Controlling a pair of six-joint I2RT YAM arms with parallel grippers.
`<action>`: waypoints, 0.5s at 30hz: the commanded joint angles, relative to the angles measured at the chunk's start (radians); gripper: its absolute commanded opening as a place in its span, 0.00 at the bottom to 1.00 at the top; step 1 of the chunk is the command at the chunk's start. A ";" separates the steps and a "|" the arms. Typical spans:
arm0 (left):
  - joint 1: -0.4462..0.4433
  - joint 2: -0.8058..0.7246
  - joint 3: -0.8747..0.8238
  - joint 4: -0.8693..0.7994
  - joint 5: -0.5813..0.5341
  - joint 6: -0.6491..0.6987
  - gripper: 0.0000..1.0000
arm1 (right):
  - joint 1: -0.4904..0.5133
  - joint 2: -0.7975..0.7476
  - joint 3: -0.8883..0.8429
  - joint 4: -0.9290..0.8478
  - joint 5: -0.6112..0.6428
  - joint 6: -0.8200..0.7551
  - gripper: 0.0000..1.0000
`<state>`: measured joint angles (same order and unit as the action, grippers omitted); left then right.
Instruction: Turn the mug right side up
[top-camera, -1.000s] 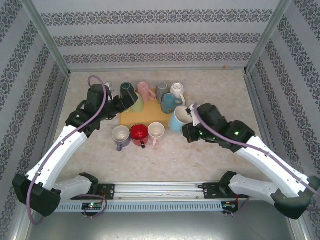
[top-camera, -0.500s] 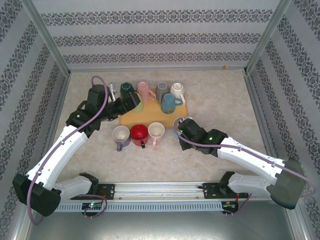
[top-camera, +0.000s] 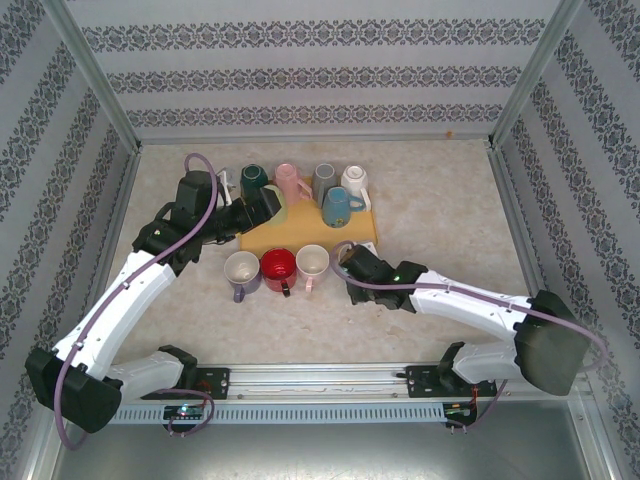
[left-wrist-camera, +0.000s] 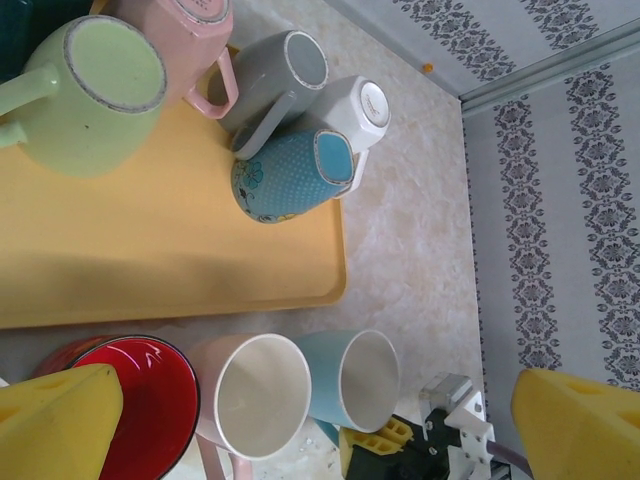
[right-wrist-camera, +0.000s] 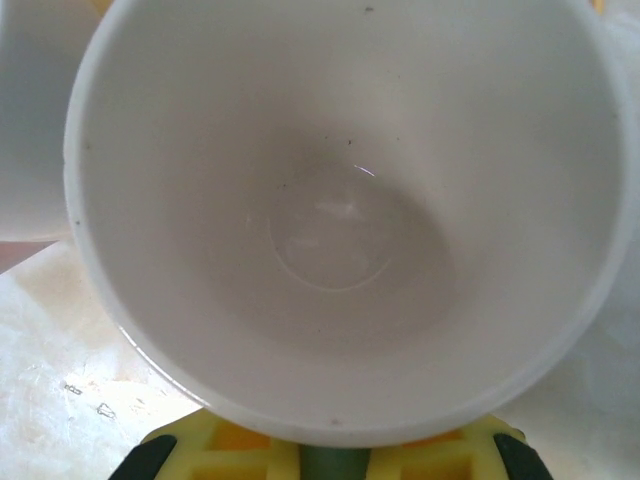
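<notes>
step: set-down, judged near done | light blue mug (left-wrist-camera: 355, 385) mouth-up on desk (left-wrist-camera: 420, 250), just beside cream mug (left-wrist-camera: 255, 395); right claw (top-camera: 350, 262) against it, grip cannot tell | left claw (top-camera: 262, 207) open, empty | next: release; lift clear without tipping

Before me, a yellow tray (left-wrist-camera: 150, 250) on the marbled counter (top-camera: 430, 190) carries bottoms-up mugs: green mug (left-wrist-camera: 95, 90), pink mug (left-wrist-camera: 160, 20), grey mug (left-wrist-camera: 285, 70), white mug (left-wrist-camera: 365, 105), dotted blue mug (left-wrist-camera: 285, 175). A red mug (left-wrist-camera: 155, 390) and a pale mug (left-wrist-camera: 260, 395) stand upright beside it.
</notes>
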<state>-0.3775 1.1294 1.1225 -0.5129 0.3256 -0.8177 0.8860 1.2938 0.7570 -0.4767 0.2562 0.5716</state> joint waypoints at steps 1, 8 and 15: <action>0.012 -0.031 -0.015 -0.018 0.007 0.024 1.00 | 0.006 0.007 -0.001 0.070 0.049 0.044 0.09; 0.011 -0.046 -0.014 -0.036 -0.002 0.040 1.00 | 0.007 0.035 -0.007 0.095 0.067 0.074 0.10; 0.011 -0.054 -0.009 -0.065 -0.018 0.051 1.00 | 0.011 0.063 -0.003 0.125 0.056 0.084 0.13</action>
<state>-0.3775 1.0939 1.1118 -0.5426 0.3202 -0.7921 0.8867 1.3445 0.7559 -0.4065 0.2855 0.6334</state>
